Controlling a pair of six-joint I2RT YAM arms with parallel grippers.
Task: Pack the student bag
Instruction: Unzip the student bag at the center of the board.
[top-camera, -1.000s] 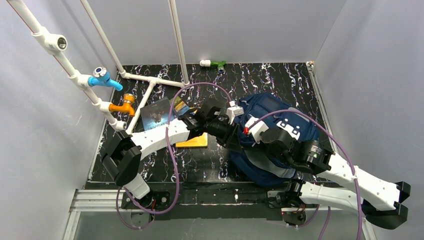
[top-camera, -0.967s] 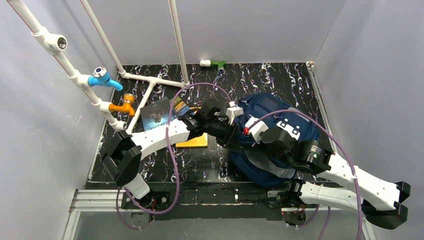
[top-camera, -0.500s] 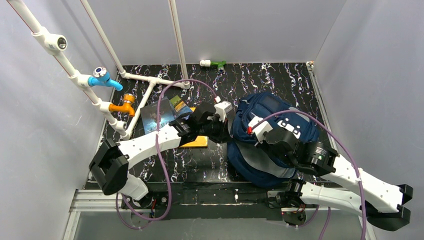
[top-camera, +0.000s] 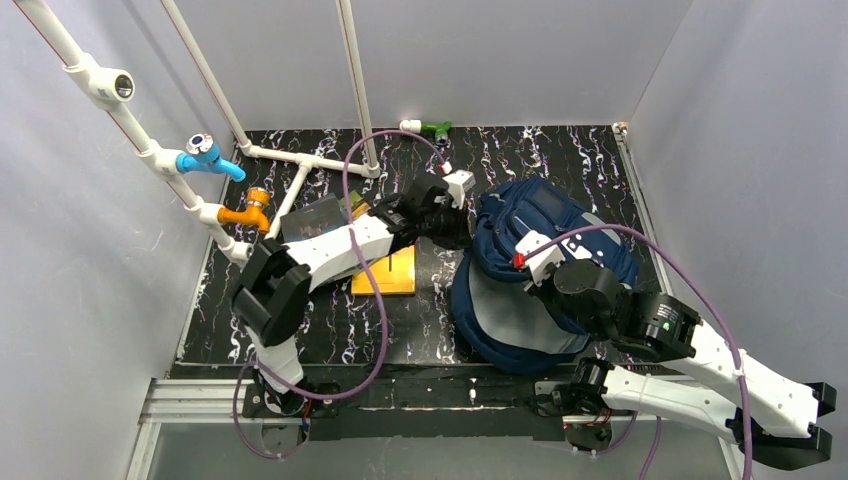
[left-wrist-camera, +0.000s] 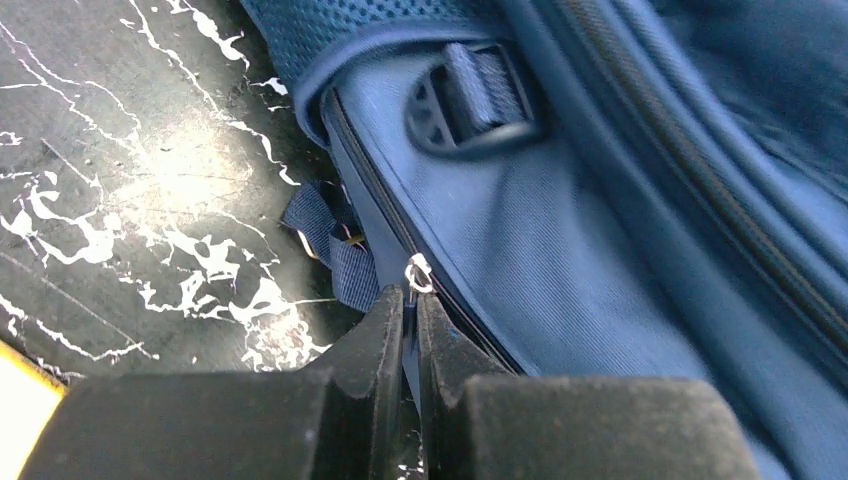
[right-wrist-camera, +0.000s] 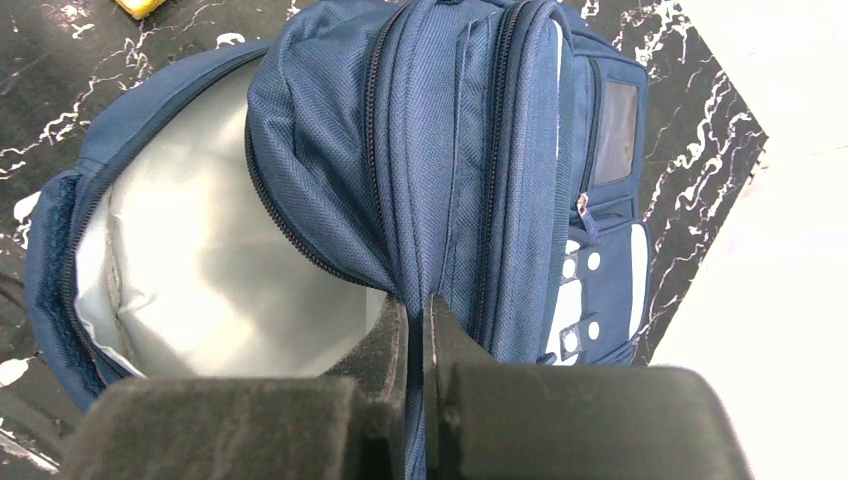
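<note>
The student bag (top-camera: 545, 215) is navy blue and lies right of centre with its main compartment gaping. Its pale grey lining (top-camera: 505, 312) shows inside. My left gripper (top-camera: 462, 240) is at the bag's left edge. In the left wrist view, the left gripper (left-wrist-camera: 410, 295) is shut on the blue tab of a zip pull (left-wrist-camera: 418, 272) on the bag (left-wrist-camera: 600, 260). My right gripper (top-camera: 540, 282) is over the middle of the bag. In the right wrist view, the right gripper (right-wrist-camera: 418, 300) is shut on a fold of the bag (right-wrist-camera: 440, 130) next to the lining (right-wrist-camera: 200, 270).
A yellow book (top-camera: 388, 272) and a dark book (top-camera: 318, 218) lie left of the bag. White pipes with a blue tap (top-camera: 208, 157) and an orange tap (top-camera: 248, 212) run along the left. A green and white fitting (top-camera: 428, 127) lies at the back.
The left gripper closed on the zip pull and drew back to the left and away. The bag's mouth gapes wider, showing more grey lining. The right arm shifted slightly right, still gripping.
</note>
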